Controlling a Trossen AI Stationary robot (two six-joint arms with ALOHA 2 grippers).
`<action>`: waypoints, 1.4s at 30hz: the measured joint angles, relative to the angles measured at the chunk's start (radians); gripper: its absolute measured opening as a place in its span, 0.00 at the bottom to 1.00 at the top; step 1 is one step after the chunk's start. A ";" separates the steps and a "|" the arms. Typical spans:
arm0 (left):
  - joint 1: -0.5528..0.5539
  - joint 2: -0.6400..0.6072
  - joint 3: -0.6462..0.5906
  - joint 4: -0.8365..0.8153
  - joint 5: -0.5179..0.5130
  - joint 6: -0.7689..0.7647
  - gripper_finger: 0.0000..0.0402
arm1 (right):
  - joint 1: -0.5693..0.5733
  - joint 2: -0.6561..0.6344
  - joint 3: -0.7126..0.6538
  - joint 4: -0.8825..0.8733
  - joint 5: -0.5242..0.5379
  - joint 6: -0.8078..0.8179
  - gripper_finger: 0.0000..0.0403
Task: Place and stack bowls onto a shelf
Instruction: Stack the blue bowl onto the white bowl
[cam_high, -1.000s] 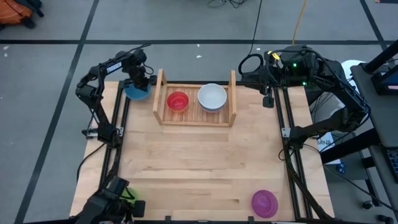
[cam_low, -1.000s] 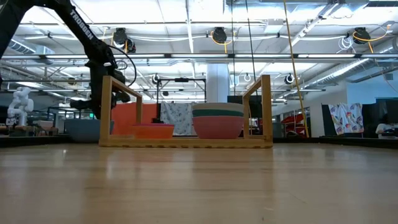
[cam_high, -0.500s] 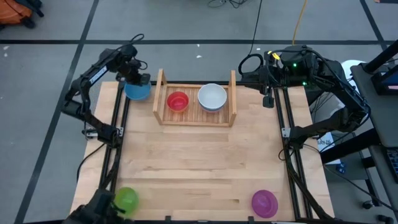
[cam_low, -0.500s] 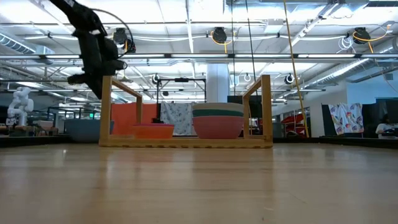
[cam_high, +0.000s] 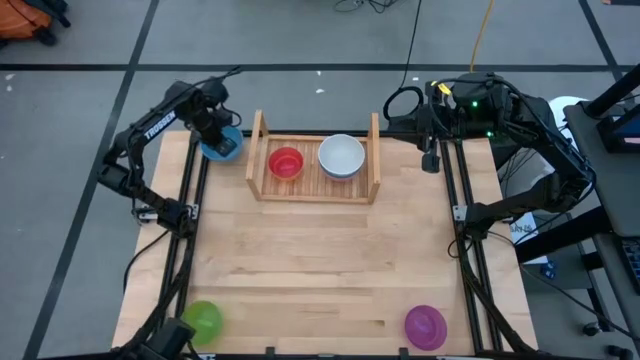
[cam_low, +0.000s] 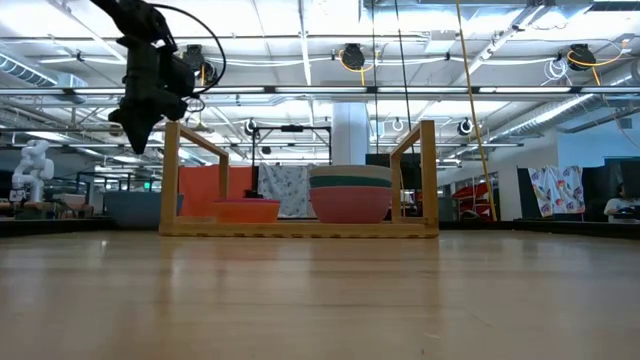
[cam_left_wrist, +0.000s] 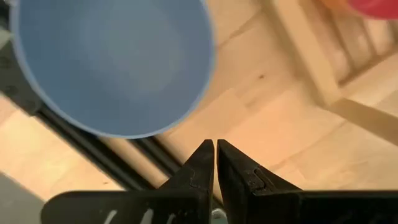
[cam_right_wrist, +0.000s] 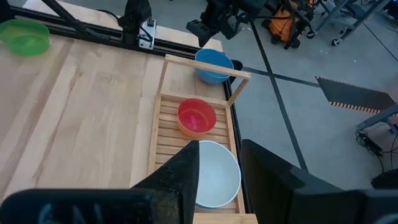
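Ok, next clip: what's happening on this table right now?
A two-arm robot is putting bowls on a small wooden shelf. The shelf already holds a red bowl and a white-topped stack of bowls. The left gripper, fingers shut and empty, hangs above a blue bowl sitting just outside the shelf's left side board. The right gripper waits open over the shelf's right end. A green bowl and a purple bowl sit at the table's near edge.

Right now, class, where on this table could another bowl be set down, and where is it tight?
Free: the broad bare wood between the shelf and the near edge, bordered by the green bowl and magenta bowl. Tight: the shelf holds the red bowl and white bowl; left of it sit the blue bowl and left gripper.
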 joint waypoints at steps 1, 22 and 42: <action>0.001 0.000 0.000 0.003 -0.008 0.002 0.07 | 0.000 0.000 0.000 0.000 0.000 0.004 0.28; -0.015 0.001 -0.058 0.029 -0.020 -0.007 0.01 | 0.000 0.000 0.000 0.000 0.000 0.016 0.28; -0.047 0.001 -0.157 0.091 -0.146 0.180 0.22 | 0.000 0.000 0.000 0.054 0.000 0.018 0.28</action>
